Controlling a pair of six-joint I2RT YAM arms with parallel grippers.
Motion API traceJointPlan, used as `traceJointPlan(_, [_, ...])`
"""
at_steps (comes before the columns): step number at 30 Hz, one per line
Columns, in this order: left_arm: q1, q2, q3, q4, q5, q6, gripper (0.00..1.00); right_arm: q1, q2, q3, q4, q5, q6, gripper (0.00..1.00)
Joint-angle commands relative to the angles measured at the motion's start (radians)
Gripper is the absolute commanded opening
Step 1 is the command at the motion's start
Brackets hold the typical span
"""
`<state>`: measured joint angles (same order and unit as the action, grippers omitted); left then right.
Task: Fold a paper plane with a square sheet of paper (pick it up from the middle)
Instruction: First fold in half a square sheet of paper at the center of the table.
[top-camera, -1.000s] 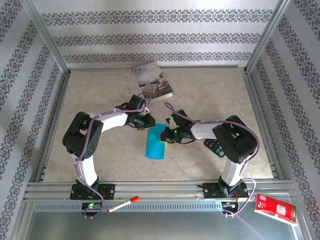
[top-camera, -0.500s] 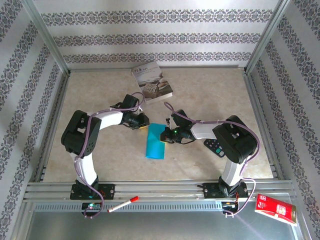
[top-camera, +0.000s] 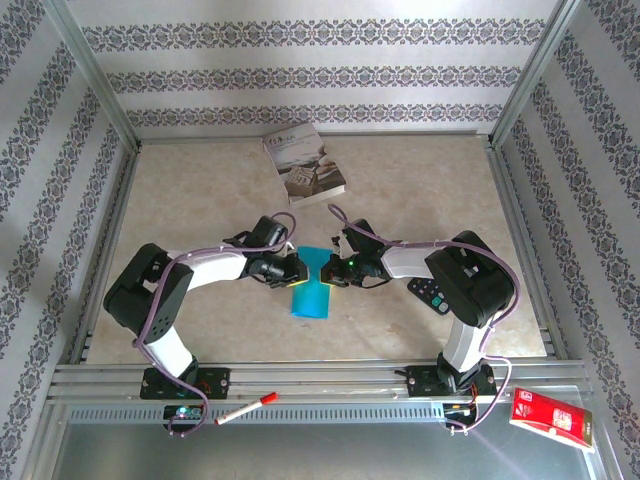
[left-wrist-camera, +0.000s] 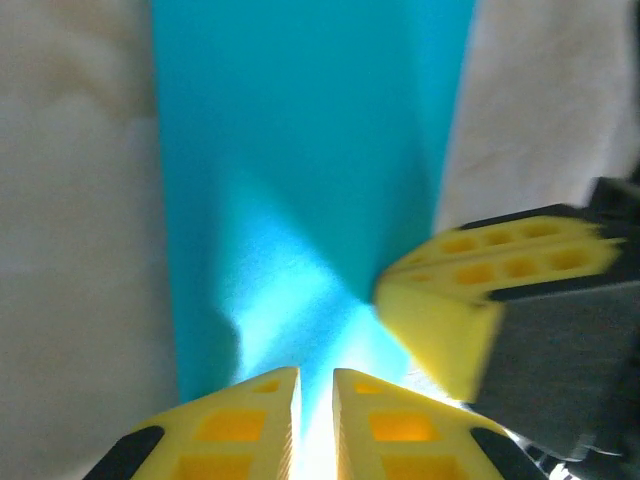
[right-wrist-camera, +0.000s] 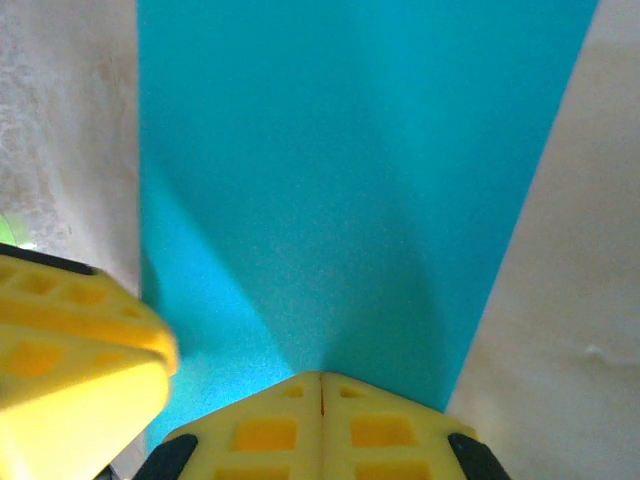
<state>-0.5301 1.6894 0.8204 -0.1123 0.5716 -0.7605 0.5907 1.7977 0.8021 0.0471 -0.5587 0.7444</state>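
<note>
Two grippers are working nearer than the book on the tabletop, well apart from it. The left gripper, near-left of the book, has its fingers a sliver apart with the tips down on teal; whether they nip any paper I cannot tell. Between the two lies the square sheet of paper, doubled into a long flat strip. The right gripper, near-right of the book, has its fingers pressed tight together, the tip planted on the strip like a thumb. Angled shading runs out from each tip, so it looks like a fold being set. To do it well, I'd say the right should pin firmly while the left presses low and slow along the crease without lifting, or this thin paper may slide or buckle.
</note>
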Motion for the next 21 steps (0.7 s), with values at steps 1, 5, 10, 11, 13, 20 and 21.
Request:
traceJointPlan(1, [0.02, 0.011, -0.03, -0.033, -0.01, 0.023, 0.16, -0.015, 0.087, -0.071, -0.218, 0.199, -0.033, 0.0])
traceJointPlan(5, [0.052, -0.04, -0.057, -0.093, -0.046, 0.064, 0.15, -0.017, 0.086, -0.073, -0.219, 0.201, -0.035, 0.0])
traceJointPlan(10, [0.025, -0.18, -0.075, -0.101, -0.029, 0.041, 0.18, -0.019, 0.084, -0.078, -0.219, 0.2, -0.036, 0.0])
traceJointPlan(11, [0.009, -0.196, -0.08, -0.086, -0.023, 0.021, 0.18, -0.019, 0.084, -0.078, -0.219, 0.2, -0.036, 0.0])
traceJointPlan(13, [-0.036, -0.197, -0.087, -0.057, -0.008, -0.017, 0.19, -0.02, 0.084, -0.078, -0.219, 0.202, -0.036, 0.0])
traceJointPlan(20, [-0.07, -0.092, -0.123, -0.018, -0.005, -0.04, 0.17, -0.019, 0.081, -0.076, -0.221, 0.203, -0.037, 0.0])
traceJointPlan(21, [-0.067, -0.092, -0.134, -0.023, -0.01, -0.032, 0.17, -0.019, 0.08, -0.076, -0.222, 0.203, -0.039, 0.0])
